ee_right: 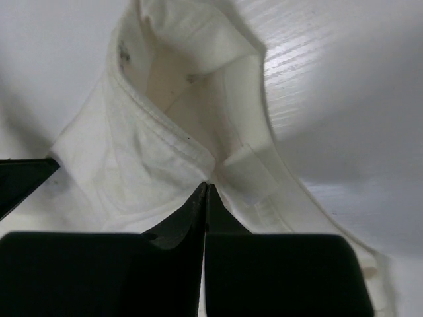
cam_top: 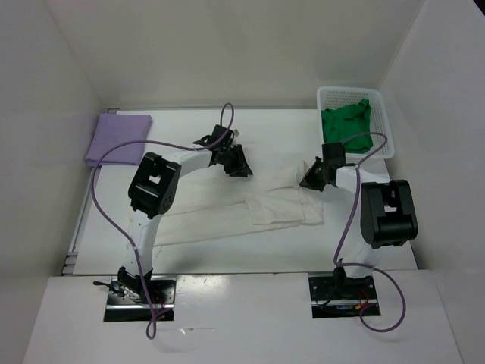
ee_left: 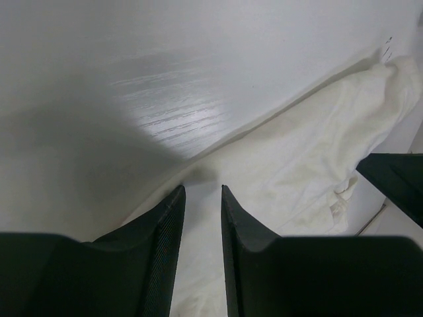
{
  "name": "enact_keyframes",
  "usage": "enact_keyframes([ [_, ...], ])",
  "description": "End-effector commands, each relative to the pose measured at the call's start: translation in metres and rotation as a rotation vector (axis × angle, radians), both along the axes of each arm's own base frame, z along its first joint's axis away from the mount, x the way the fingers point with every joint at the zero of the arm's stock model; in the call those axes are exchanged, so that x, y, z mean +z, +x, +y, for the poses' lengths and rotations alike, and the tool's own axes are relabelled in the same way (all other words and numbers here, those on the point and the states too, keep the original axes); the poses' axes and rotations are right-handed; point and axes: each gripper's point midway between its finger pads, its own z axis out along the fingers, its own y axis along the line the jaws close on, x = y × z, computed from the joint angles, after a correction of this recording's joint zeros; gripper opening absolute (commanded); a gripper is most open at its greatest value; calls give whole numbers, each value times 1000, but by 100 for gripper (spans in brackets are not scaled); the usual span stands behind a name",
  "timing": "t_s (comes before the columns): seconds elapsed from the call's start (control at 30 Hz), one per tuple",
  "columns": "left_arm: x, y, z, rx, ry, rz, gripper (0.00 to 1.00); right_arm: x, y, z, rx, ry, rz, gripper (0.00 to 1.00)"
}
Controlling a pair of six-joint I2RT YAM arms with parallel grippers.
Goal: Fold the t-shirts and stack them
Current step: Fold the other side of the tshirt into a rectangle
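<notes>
Pinches the collar seam of the off-white t-shirt (ee_right: 152, 152) with the right gripper (ee_right: 206, 187), jaws pressed together, cloth there tented up off the table (cam_top: 273, 136). Holds the left gripper (ee_left: 201, 191) just over the same shirt's far edge, jaws narrowly parted, cloth showing through the gap. Shows the lavender t-shirt (cam_top: 117, 138) folded at the far left corner and the green t-shirt (cam_top: 347, 125) bunched in the white mesh basket (cam_top: 348, 91) at far right.

Bright, even light from overhead. Glare streaks the table (ee_left: 165, 112) just beside the off-white shirt (ee_left: 297, 165), grey shadow next to that; close-up edges look soft, perhaps unfocused.
</notes>
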Motion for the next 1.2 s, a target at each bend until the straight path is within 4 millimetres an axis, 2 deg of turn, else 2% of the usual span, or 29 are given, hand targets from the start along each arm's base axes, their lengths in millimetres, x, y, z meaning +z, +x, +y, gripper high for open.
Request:
enact_keyframes([
  [0.0, -18, 2, 17, 32, 44, 19, 36, -1, -12, -12, -52, -67, 38, 0],
  [0.07, -25, 4, 31, 70, 64, 36, 36, -1, -15, -20, -87, -100, 48, 0],
  [0.1, -20, 5, 30, 70, 59, 27, 36, -2, -20, -22, -92, -111, 57, 0],
  [0.2, -24, 5, 36, 88, 60, 42, 36, -8, -28, -25, -120, -117, 84, 0],
  [0.27, -13, 7, 33, 82, 41, 21, 36, -4, -24, -28, -140, -125, 62, 0],
  [0.3, -16, 5, 34, 81, 45, 29, 36, -10, -26, -28, -139, -128, 80, 0],
  [0.4, 3, 5, 31, 69, 15, 5, 36, -19, -24, -28, -138, -131, 102, 2],
  [0.43, 14, 7, 30, 69, 6, -16, 36, -19, -24, -27, -133, -123, 103, 6],
  [0.47, 16, 4, 31, 69, 6, -16, 36, -19, -24, -27, -133, -123, 103, 17],
  [0.5, 21, 3, 32, 61, 6, -29, 36, -19, -24, -27, -133, -123, 103, 23],
  [0.53, 34, 1, 33, 61, -3, -50, 36, -7, -21, -26, -135, -118, 65, 29],
  [0.57, 32, -6, 36, 55, 5, -46, 36, 5, -15, -26, -137, -113, 32, 40],
  [0.6, 46, -9, 37, 55, -5, -66, 36, 14, -16, -26, -138, -110, 12, 44],
  [0.63, 51, -12, 39, 55, -7, -72, 36, 36, -15, -26, -141, -102, -41, 48],
  [0.67, 48, -21, 42, 55, -3, -64, 36, 48, -14, -26, -142, -98, -70, 49],
  [0.7, 60, -23, 45, 61, -6, -87, 36, 58, -15, -26, -136, -102, -84, 49],
  [0.77, 65, -30, 48, 61, -11, -97, 36, 79, -15, -21, -119, -71, -133, 47],
  [0.8, 66, -39, 51, 61, -9, -93, 36, 81, -19, -15, -99, -64, -129, 43],
  [0.83, 68, -44, 51, 53, -17, -88, 36, 85, -20, -10, -87, -61, -141, 38],
  [0.87, 67, -48, 53, 47, -11, -89, 36, 85, -21, -6, -74, -60, -141, 26],
  [0.9, 71, -55, 49, 28, -22, -92, 36, 85, -22, -1, -61, -59, -142, 20],
  [0.93, 68, -63, 44, 7, -31, -76, 36, 75, -30, 1, -58, -58, -109, 14],
  [0.97, 69, -67, 42, -3, -31, -76, 36, 74, -36, 9, -31, -36, -103, 8],
  [1.0, 68, -79, 30, -49, -34, -69, 36, 69, -43, 8, -39, -32, -79, 8],
  [1.03, 68, -84, 25, -72, -31, -76, 36, 58, -58, 14, -29, -28, -40, 8],
  [1.07, 70, -88, 20, -88, -30, -73, 36, 63, -64, 17, -28, -16, -59, 8],
  [1.1, 63, -97, 12, -122, -18, -61, 36, 50, -79, 13, -44, -24, -16, 15],
  [1.17, 62, -105, 6, -143, -14, -52, 36, 47, -92, 9, -83, -11, -8, 33],
])
